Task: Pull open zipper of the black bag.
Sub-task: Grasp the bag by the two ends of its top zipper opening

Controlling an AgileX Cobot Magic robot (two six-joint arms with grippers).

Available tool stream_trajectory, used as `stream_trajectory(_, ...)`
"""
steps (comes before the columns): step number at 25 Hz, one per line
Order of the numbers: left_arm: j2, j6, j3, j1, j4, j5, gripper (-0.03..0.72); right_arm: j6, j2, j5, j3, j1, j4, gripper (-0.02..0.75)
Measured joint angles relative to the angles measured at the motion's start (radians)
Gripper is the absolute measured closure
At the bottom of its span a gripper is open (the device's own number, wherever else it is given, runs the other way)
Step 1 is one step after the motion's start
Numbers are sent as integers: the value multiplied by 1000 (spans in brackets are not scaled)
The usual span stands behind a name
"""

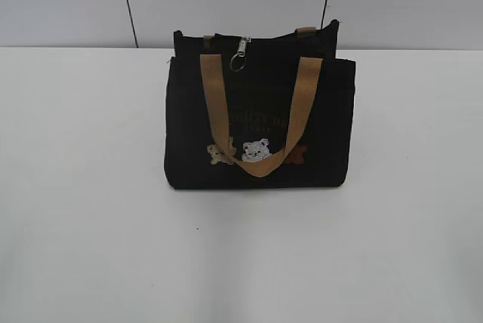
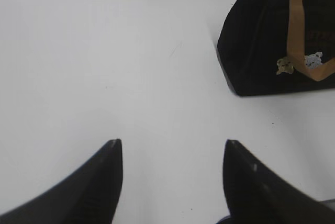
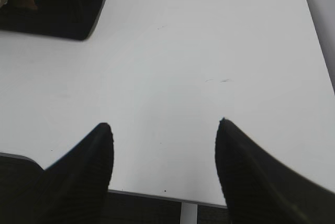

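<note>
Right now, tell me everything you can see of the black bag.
The black bag is a small rectangular tote of dark fabric, standing upright on the white table near its far edge. Two tan webbing handles; the front one hangs down over faint lettering and three small embroidered bears. A silver ringed zipper pull dangles at the top edge. Nothing but the table touches it.

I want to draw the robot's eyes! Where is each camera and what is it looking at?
Exterior view: in front, slanting down at the black bag on the white table; no robot shows.
Left wrist view: on the left arm, over bare table; open fingers below, bag at upper right.
Right wrist view: on the right arm; open fingers below, bag corner upper left.
All share the bag.
</note>
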Motion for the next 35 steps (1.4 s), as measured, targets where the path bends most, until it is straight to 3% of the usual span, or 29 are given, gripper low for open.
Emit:
stream_trajectory(15,5,0,-1,0,-10,-3,265,0,0,0,0,0,0,272)
stream_trajectory(22,265,50,-104,0,-166,-49,294,0,0,0,0,0,0,272)
stream_trajectory(27,480,281,-120,0,-355,-153,297,0,0,0,0,0,0,272)
stream_trajectory(30,604,525,-120,0,-503,-220,298,0,0,0,0,0,0,272)
stream_trajectory(35,807,1026,-120,0,-751,-259,293,0,0,0,0,0,0,272)
